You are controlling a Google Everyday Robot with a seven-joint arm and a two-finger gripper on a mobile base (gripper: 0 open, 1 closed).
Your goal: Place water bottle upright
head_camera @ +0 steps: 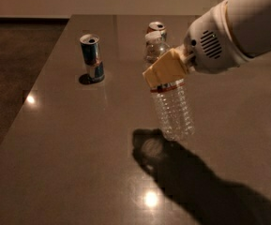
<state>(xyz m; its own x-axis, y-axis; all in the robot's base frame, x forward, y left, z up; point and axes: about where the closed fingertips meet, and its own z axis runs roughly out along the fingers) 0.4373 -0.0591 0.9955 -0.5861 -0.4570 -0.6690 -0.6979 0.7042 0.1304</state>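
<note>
The water bottle [173, 110] is clear and ribbed, with a red stripe under the tan fingers [163, 68]. My gripper [167, 71] is shut on its upper part, over the label. The bottle hangs nearly upright, base down, leaning a little with its top to the upper left. Its neck and white cap [154, 43] show above the fingers. The base is just over the table [69, 163], beside its own shadow [149, 149]. My white arm [229, 32] reaches in from the upper right.
A blue-silver can [92, 57] stands upright at the left of the table. An orange-gold can [156, 28] stands behind the bottle's cap, partly hidden. The table's left edge runs along a dark floor [8, 78].
</note>
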